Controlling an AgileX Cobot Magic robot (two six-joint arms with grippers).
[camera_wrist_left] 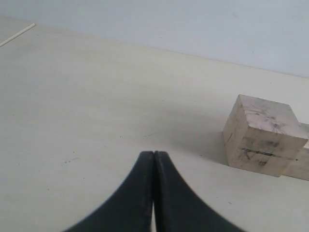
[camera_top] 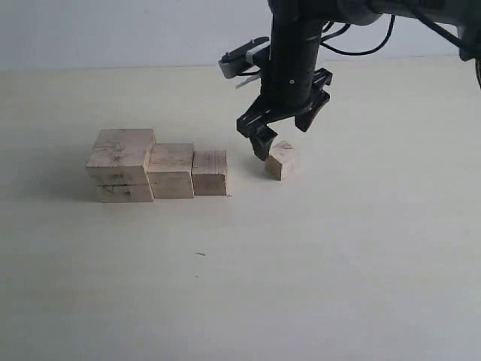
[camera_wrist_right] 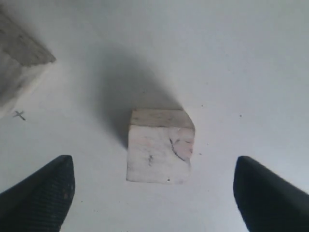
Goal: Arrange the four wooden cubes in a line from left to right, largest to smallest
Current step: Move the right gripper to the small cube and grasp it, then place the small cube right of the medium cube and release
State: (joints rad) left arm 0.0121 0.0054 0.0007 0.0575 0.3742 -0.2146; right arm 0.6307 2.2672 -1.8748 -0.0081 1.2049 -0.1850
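Three pale wooden cubes stand in a touching row at the left: the largest cube (camera_top: 120, 164) (camera_wrist_left: 263, 134) with a horizontal seam and dark marks, a medium cube (camera_top: 171, 170), then a smaller cube (camera_top: 210, 172). The smallest cube (camera_top: 282, 159) (camera_wrist_right: 161, 146) sits alone on the table to their right, turned slightly. My right gripper (camera_top: 284, 134) (camera_wrist_right: 153, 186) hovers just above it, open, with a finger to either side and nothing held. My left gripper (camera_wrist_left: 154, 155) is shut and empty, well above the table beside the largest cube; it does not show in the exterior view.
The pale tabletop (camera_top: 301, 271) stretches around the cubes, with a white wall (camera_top: 113, 30) behind. A corner of the row's smaller cube (camera_wrist_right: 19, 63) shows in the right wrist view. A small dark mark (camera_top: 201, 254) lies on the table in front.
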